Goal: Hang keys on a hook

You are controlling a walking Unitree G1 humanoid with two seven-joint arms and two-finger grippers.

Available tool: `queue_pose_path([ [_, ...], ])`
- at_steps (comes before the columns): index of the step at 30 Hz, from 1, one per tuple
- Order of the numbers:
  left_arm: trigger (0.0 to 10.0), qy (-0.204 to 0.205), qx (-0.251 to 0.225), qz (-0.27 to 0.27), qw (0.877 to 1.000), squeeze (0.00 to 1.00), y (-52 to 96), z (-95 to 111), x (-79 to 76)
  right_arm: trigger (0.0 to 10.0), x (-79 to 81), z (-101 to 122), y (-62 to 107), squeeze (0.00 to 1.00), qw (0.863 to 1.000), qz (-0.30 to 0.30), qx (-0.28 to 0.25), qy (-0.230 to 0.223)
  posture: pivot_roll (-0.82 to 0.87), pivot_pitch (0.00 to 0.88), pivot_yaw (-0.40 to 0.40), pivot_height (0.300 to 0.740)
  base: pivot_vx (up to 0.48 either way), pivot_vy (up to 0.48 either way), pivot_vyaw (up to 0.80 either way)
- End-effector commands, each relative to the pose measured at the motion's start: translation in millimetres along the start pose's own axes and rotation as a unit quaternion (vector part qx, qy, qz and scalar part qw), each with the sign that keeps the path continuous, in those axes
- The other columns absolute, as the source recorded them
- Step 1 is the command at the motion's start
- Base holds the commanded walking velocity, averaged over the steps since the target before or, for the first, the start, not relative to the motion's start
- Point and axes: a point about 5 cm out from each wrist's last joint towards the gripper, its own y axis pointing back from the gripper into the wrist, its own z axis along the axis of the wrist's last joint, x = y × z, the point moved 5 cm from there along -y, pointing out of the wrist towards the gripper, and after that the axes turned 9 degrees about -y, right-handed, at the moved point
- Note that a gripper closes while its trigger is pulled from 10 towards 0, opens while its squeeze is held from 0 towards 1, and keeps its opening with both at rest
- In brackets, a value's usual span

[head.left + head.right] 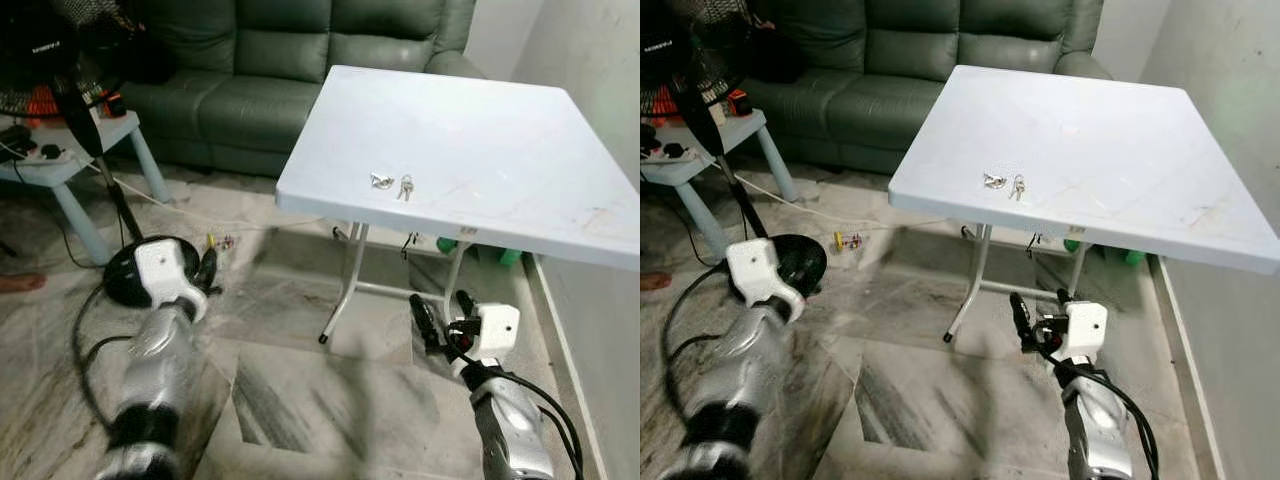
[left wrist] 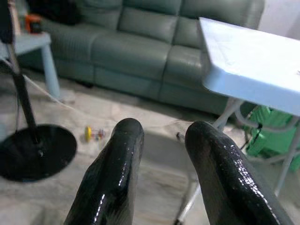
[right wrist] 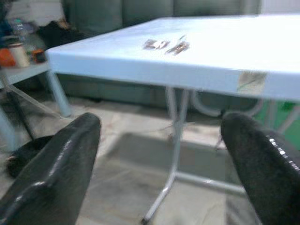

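Note:
A small bunch of keys lies on the white folding table near its front edge, with a small crumpled silver piece just to its left. In the right wrist view the keys lie on the tabletop ahead of the fingers. My right gripper is in front of the table, about level with its top, open wide and holding nothing. My left gripper is at the left over the floor, well away from the table. Its fingers stand a little apart, with nothing between them.
A green sofa stands behind the table. At the left are a standing fan with a black round base and its cable, and a pale blue side table. A small toy lies on the marble floor. A wall runs along the right.

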Motion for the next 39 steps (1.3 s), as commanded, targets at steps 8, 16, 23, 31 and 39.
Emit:
queue_pose_path([
  [8, 10.0, -0.004, -0.042, -0.062, 0.997, 0.00, 13.4, 14, -39.8, 10.0, 28.7, 37, -3.1, 0.00, 0.998, 0.029, -0.058, 0.007, 0.11, 0.026, -0.040, 0.740, 0.000, 0.000, 0.00],
  [16, 10.0, 0.024, -0.073, -0.097, 0.992, 0.00, 14.1, 39, -67.0, 10.0, 41.9, 52, -8.3, 0.00, 0.997, 0.022, -0.078, -0.004, 0.11, 0.038, -0.032, 0.740, 0.000, 0.000, 0.00],
  [23, 10.0, 0.045, -0.060, -0.096, 0.993, 0.00, 14.7, 36, -65.1, 10.0, 46.3, 56, -7.4, 0.00, 0.996, 0.030, -0.078, 0.007, 0.11, 0.044, -0.032, 0.740, 0.000, 0.000, 0.00],
  [31, 10.0, 0.047, -0.032, -0.100, 0.993, 0.00, 15.7, 26, -63.3, 10.0, 43.5, 51, -4.3, 0.00, 0.998, 0.023, -0.059, 0.012, 0.11, 0.051, -0.033, 0.740, 0.030, 0.000, 0.00],
  [39, 10.0, 0.033, -0.024, -0.114, 0.993, 0.00, 13.0, 24, -69.9, 10.0, 43.4, 51, -7.2, 0.00, 0.998, 0.024, -0.057, 0.016, 0.11, 0.043, -0.034, 0.740, 0.285, 0.000, 0.00],
])
